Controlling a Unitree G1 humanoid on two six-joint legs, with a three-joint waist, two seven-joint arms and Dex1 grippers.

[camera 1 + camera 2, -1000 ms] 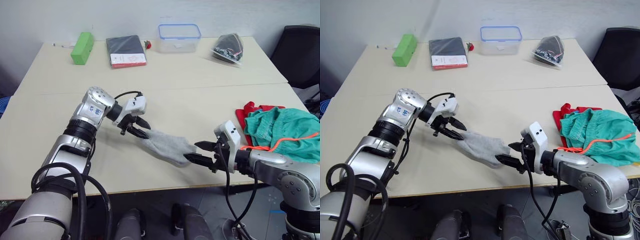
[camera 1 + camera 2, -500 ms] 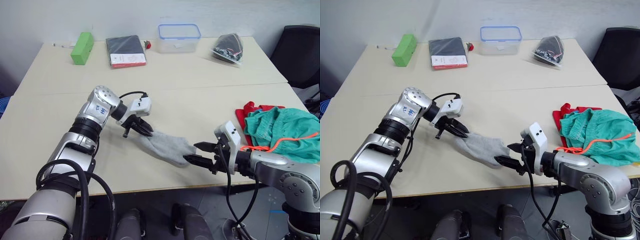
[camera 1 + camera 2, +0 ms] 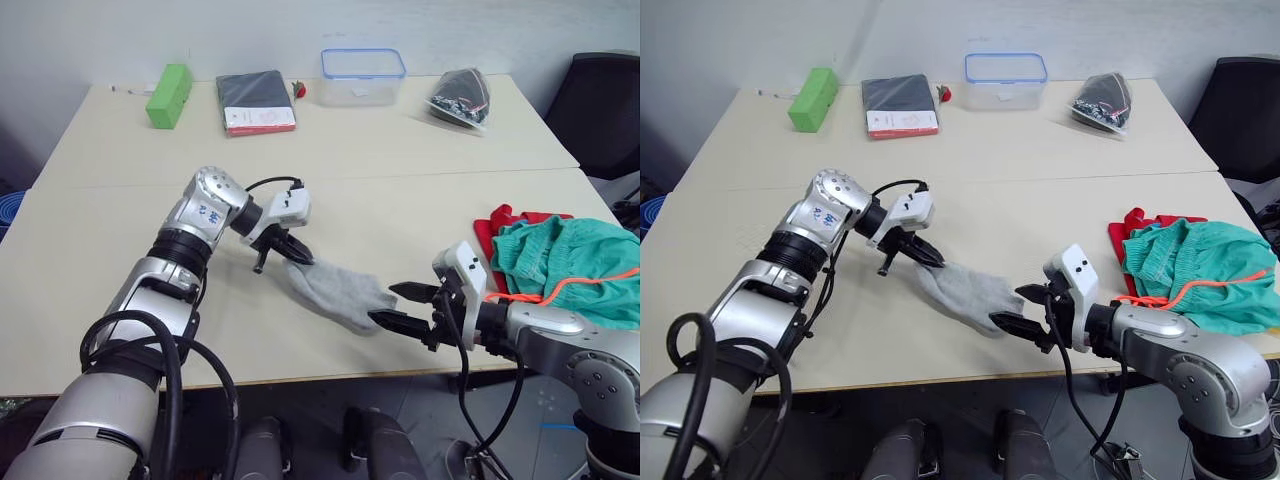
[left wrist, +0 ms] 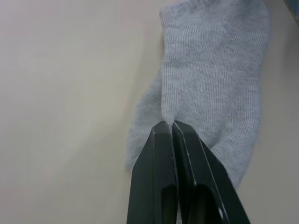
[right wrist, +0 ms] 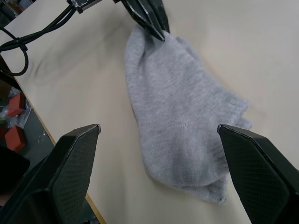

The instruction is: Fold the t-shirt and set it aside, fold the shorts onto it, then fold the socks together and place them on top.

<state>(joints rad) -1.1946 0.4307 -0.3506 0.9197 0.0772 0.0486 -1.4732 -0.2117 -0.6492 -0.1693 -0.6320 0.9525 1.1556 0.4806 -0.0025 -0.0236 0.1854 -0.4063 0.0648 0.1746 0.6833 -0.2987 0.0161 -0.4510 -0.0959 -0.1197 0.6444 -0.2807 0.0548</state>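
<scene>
Bare table [image 3: 110, 270] btwn the socks [image 3: 335, 292] and the far-edge row: green block [image 3: 167, 81], dark folder [image 3: 255, 101], clear box [image 3: 363, 76], plastic bag [image 3: 462, 96]. Robot's right side is blocked by the shorts [image 3: 570, 270] heaped on the t-shirt [image 3: 497, 228]. Left gripper [image 3: 294, 256] and right gripper [image 3: 397, 306] flank the socks at opposite ends.

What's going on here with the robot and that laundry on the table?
The robot is working on the socks, which lie on the table in front of it. Its left gripper is shut on one end of them, while the right gripper is open at the other end, not holding them. Off to the robot's right, the shorts sit on the t-shirt.
</scene>
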